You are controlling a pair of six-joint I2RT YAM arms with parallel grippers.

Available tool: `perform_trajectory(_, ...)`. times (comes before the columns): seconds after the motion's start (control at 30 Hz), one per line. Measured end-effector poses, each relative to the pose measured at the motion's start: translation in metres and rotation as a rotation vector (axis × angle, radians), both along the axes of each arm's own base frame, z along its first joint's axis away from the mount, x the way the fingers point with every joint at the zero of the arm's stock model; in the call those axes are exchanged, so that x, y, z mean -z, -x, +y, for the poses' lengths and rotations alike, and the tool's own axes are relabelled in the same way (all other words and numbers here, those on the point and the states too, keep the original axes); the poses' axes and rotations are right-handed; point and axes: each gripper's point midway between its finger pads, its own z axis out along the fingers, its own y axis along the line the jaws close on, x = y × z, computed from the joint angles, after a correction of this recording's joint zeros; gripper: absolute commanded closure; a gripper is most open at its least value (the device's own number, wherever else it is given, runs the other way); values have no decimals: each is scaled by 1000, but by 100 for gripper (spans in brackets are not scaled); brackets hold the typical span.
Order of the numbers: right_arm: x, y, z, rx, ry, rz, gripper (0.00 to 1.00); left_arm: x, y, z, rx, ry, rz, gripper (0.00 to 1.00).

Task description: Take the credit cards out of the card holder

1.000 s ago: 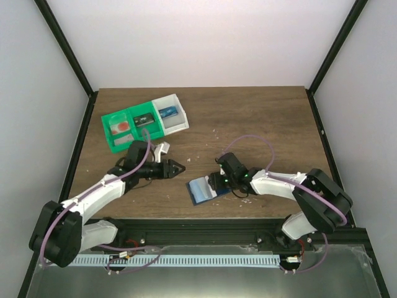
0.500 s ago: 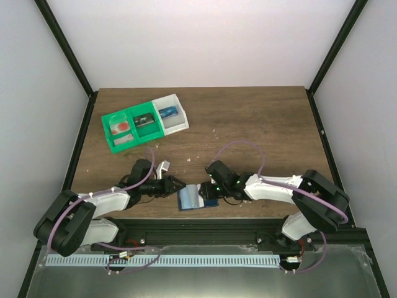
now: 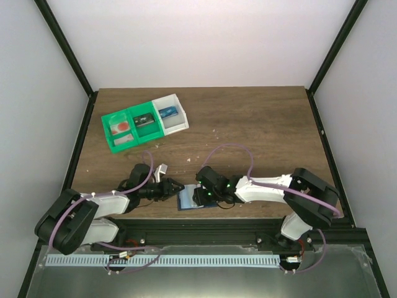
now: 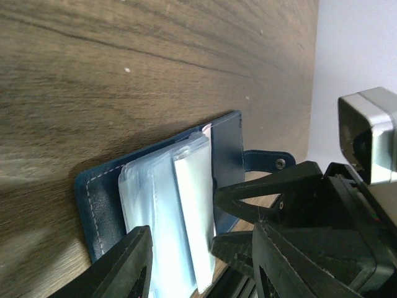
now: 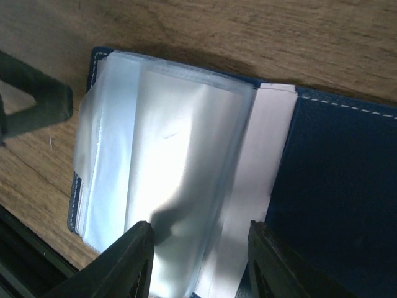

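Card holder (image 3: 187, 200) open, long axis left-right

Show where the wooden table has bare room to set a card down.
Bare: the broad stretch of wooden table between the green-and-white three-compartment tray and the right edge, beyond the right arm; also the strip between tray and arms. Crowded: the near middle, where left gripper and right gripper flank the open blue folding wallet.

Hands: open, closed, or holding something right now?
Left hand: open, holding nothing.
Right hand: open over the card holder, holding nothing.
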Motion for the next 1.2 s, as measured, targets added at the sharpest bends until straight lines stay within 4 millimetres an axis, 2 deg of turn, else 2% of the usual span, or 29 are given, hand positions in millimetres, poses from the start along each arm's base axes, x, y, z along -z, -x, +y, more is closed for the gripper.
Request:
perform_trajectory(0.23,2,-4,5,17,-34,-14,61,17,6,2,-4,-13,54,53)
perform_trajectory(0.57,2,-5,9,23,-60,-18,62,18,5,-2,7,8,66,53)
perform_trajectory(0.83,1,-6,15,17,-93,-21,62,-2,4,-8,24,74,47,52)
perform_trajectory(1.1,1,-7,16,17,-102,-24,62,-16,-12,0,-14,-37,-50,48)
perform_trajectory(1.2,1,-7,17,17,-102,-25,62,-13,-10,5,-20,-70,-51,45)
